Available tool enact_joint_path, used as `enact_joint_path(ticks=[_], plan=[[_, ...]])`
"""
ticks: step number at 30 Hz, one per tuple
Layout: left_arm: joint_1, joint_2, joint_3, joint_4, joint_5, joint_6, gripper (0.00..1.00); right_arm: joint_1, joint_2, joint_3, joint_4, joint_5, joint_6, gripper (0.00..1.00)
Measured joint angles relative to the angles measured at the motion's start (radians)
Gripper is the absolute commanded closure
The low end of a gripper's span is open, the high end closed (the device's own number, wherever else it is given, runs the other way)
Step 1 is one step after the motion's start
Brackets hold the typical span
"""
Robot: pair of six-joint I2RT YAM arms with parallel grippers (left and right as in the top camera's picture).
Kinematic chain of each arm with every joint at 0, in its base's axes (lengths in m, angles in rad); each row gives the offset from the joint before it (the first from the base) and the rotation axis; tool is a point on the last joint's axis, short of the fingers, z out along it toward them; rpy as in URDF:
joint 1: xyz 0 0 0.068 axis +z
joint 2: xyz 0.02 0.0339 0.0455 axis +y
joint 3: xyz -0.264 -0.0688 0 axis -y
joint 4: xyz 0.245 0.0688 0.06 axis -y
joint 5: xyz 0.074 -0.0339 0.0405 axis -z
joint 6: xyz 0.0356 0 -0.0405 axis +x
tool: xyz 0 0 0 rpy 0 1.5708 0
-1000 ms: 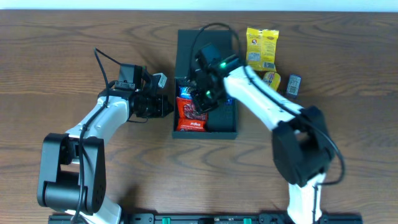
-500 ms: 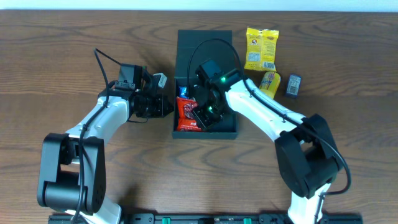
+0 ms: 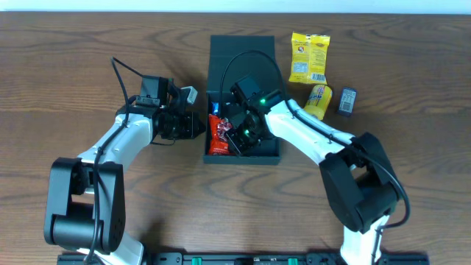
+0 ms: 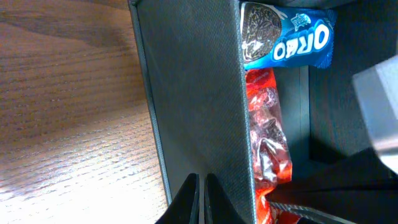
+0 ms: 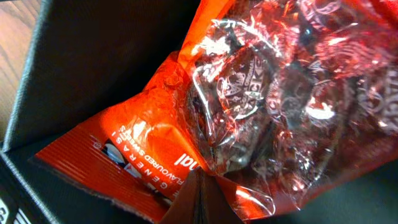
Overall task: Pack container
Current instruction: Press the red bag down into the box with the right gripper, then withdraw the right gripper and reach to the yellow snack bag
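The dark teal container (image 3: 269,150) stands mid-table, its flap lid (image 3: 243,51) open toward the back. Inside lie a blue Oreo packet (image 3: 215,109) and a red snack packet (image 3: 219,137), which is tipped up toward the left wall. My right gripper (image 3: 235,135) is down inside the container and shut empty, pressing against the red packet (image 5: 261,93), fingertips (image 5: 202,182) at its crinkled seam. My left gripper (image 3: 197,125) is shut, its fingertips (image 4: 201,183) against the outside of the container's left wall (image 4: 199,93). The Oreo packet (image 4: 292,40) and red packet (image 4: 267,137) show over that wall.
A large yellow snack packet (image 3: 309,57), a smaller yellow packet (image 3: 320,99) and a small dark blue packet (image 3: 348,101) lie on the wooden table to the right of the container. The right arm reaches across the container's right wall.
My right gripper has moved from the container's middle toward its front, and the red packet has gone from lying flat to tipped up against the left side. The left arm has not moved.
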Motion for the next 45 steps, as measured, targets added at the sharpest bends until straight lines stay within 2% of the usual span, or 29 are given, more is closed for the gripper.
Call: enact_joint_path(ticks=[11, 13, 18, 21, 26, 30, 33, 36, 38, 41, 45], plan=[[0.001, 0.000, 0.000, 0.000, 0.000, 0.000, 0.94, 0.000, 0.008, 0.009, -0.011, -0.023, -0.002, 0.98], [0.000, 0.000, 0.000, 0.000, 0.001, 0.000, 0.94, 0.000, 0.009, 0.045, -0.058, -0.039, -0.005, 0.99], [0.000, 0.000, 0.000, 0.001, 0.000, 0.000, 0.94, -0.031, 0.008, 0.269, -0.180, -0.067, -0.043, 0.99], [0.000, 0.000, 0.000, 0.000, 0.001, 0.000, 0.94, -0.102, -0.007, 0.395, -0.184, -0.069, -0.070, 0.99], [0.000, 0.000, 0.000, 0.000, 0.001, -0.003, 0.94, -0.383, -0.054, 0.450, -0.095, -0.079, -0.092, 0.98], [0.000, 0.000, 0.000, -0.002, 0.001, -0.003, 0.92, -0.668, -0.006, 0.449, 0.119, -0.123, -0.054, 0.87], [0.000, 0.000, 0.000, -0.002, 0.002, -0.003, 0.90, -0.793, 0.065, 0.451, 0.288, -0.153, 0.021, 0.77], [0.000, 0.000, 0.000, -0.002, 0.001, -0.003, 0.87, -0.832, 0.158, 0.451, 0.388, -0.176, 0.085, 0.39], [0.000, 0.000, 0.000, -0.003, 0.001, -0.005, 0.85, -0.827, 0.236, 0.451, 0.459, -0.188, 0.117, 0.21], [0.000, 0.000, 0.000, -0.002, 0.001, -0.008, 0.84, -0.819, 0.336, 0.451, 0.550, -0.194, 0.175, 0.10], [0.000, 0.000, 0.000, -0.002, 0.001, -0.010, 0.84, -0.818, 0.438, 0.462, 0.594, -0.194, 0.237, 0.06]])
